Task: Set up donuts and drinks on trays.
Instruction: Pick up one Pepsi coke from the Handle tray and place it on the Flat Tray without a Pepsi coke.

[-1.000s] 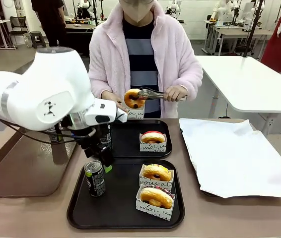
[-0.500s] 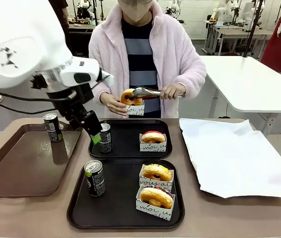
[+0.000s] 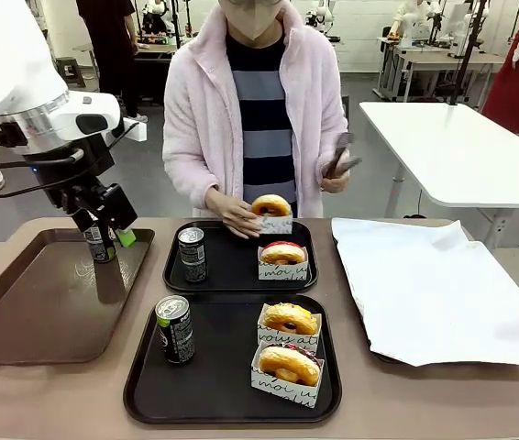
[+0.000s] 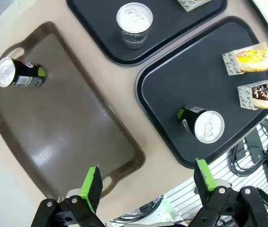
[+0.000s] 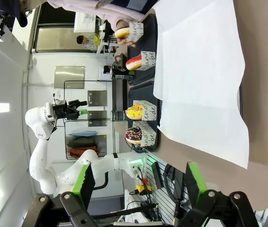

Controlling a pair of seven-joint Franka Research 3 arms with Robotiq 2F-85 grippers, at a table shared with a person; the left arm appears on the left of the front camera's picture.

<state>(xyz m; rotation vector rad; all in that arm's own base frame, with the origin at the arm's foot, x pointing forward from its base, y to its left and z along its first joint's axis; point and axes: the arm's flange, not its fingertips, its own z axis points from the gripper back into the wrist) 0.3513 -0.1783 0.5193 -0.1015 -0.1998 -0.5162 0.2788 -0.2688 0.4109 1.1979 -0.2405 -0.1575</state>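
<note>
Two black trays lie mid-table. The far tray (image 3: pixel 232 275) holds a drink can (image 3: pixel 192 254) and a red-glazed donut (image 3: pixel 282 259) in a paper sleeve, and the person's hand (image 3: pixel 235 215) holds a sleeved donut over it. The near tray (image 3: pixel 214 376) carries a can (image 3: pixel 175 328) and two sleeved donuts (image 3: pixel 289 323) (image 3: pixel 287 367). My left gripper (image 3: pixel 113 225) hangs open and empty over the brown tray, in front of a third can (image 3: pixel 100 246). In the left wrist view the left gripper (image 4: pixel 148 182) is open high above the cans (image 4: pixel 202 124) (image 4: pixel 134 23) (image 4: pixel 18 75). My right gripper (image 5: pixel 138 184) is open and empty.
A large brown tray (image 3: pixel 39 302) sits at the left. A white-paper-lined tray (image 3: pixel 434 284) fills the right side, also in the right wrist view (image 5: pixel 200 71). The person's other hand holds metal tongs (image 3: pixel 342 158) raised at chest height.
My left gripper rose from beside the near tray's can and swung left over the brown tray. The person lowered the tong-held donut toward the far tray and lifted the tongs away.
</note>
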